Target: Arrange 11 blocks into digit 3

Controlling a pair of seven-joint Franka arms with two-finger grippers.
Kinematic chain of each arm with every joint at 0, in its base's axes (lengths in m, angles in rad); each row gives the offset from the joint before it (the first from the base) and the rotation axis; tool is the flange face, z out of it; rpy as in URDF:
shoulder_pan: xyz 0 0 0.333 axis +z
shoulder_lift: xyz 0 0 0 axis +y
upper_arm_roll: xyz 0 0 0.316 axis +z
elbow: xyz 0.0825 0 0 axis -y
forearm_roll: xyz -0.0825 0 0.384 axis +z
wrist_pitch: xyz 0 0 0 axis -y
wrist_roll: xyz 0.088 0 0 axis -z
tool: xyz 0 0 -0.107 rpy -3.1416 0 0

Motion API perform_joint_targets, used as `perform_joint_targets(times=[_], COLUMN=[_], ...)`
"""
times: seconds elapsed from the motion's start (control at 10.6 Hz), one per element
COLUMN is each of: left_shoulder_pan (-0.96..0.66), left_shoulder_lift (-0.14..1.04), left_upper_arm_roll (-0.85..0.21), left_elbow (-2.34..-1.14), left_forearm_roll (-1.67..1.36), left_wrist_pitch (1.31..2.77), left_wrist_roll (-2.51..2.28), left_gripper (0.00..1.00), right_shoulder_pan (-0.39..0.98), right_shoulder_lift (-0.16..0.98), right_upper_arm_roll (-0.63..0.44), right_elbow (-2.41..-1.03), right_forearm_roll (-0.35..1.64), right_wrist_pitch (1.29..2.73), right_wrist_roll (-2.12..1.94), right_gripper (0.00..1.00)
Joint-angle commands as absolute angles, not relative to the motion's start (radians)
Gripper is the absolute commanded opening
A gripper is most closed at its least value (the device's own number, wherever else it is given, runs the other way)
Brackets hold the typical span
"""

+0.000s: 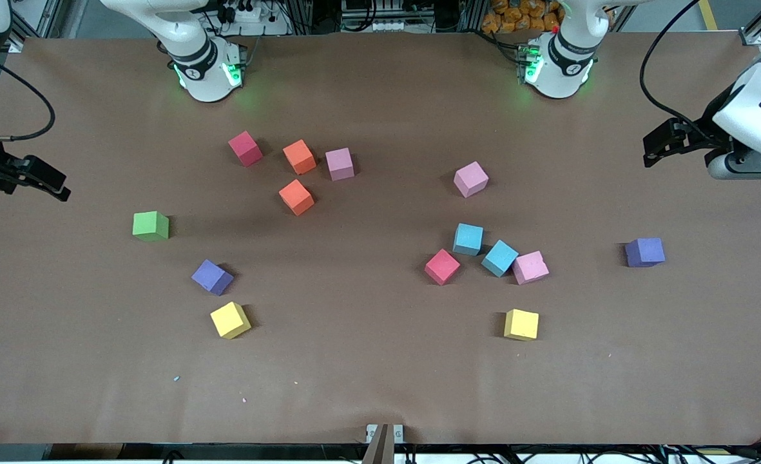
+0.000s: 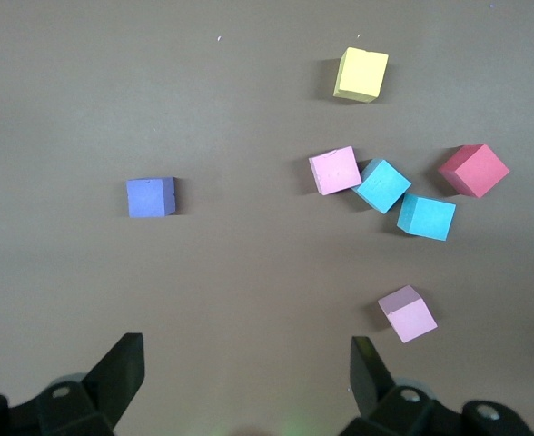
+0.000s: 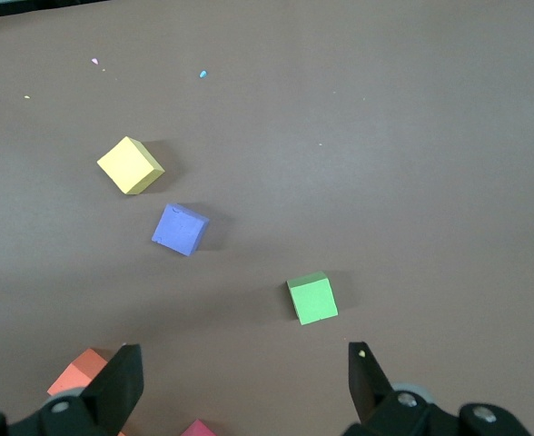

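Observation:
The blocks lie scattered and form no digit 3. Toward the right arm's end are a red block (image 1: 245,148), two orange (image 1: 299,156) (image 1: 296,197), a pink (image 1: 339,164), a purple (image 1: 212,277) and a yellow (image 1: 230,319). Toward the left arm's end are a pink (image 1: 470,179), two light blue (image 1: 468,239) (image 1: 500,258), a pink (image 1: 530,267) touching one of them, a red (image 1: 442,267), a yellow (image 1: 521,324) and a purple (image 1: 645,252). My left gripper (image 1: 652,149) (image 2: 246,372) is open and empty above its table end. My right gripper (image 1: 55,183) (image 3: 244,377) is open and empty above its end.
A green cube (image 1: 151,226) (image 3: 311,298) sits apart near the right arm's end. The brown table (image 1: 380,374) is bare along the edge nearest the front camera. Both arm bases stand at the table's back edge.

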State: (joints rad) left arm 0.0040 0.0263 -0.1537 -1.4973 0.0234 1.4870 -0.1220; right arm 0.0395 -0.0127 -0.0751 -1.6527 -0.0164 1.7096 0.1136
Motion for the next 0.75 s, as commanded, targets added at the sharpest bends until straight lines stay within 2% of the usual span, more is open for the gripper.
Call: perform_joint_targets(times=[0.0,0.66], left_shoulder_pan=[0.002,-0.008], left_shoulder_lift=[0.003,0.032], left_upper_arm_roll=[-0.146,-0.167], left_elbow=[-1.517,-1.52], left_forearm_roll=[-0.002,0.0], left_wrist_pitch=[1.479,1.48], left_wrist_roll=[-0.115,-0.153], left_gripper=[1.0,1.0], right_shoulder_pan=[0.038,0.034], right_shoulder_lift=[-0.008,-0.008], right_upper_arm_roll=[-0.069,-0.069], right_elbow=[-1.634,-1.64], right_forearm_roll=[0.002,0.002], right_wrist_pitch=[1.7,1.693], right_wrist_roll=[0.124,0.126], right_gripper=[1.0,1.0])
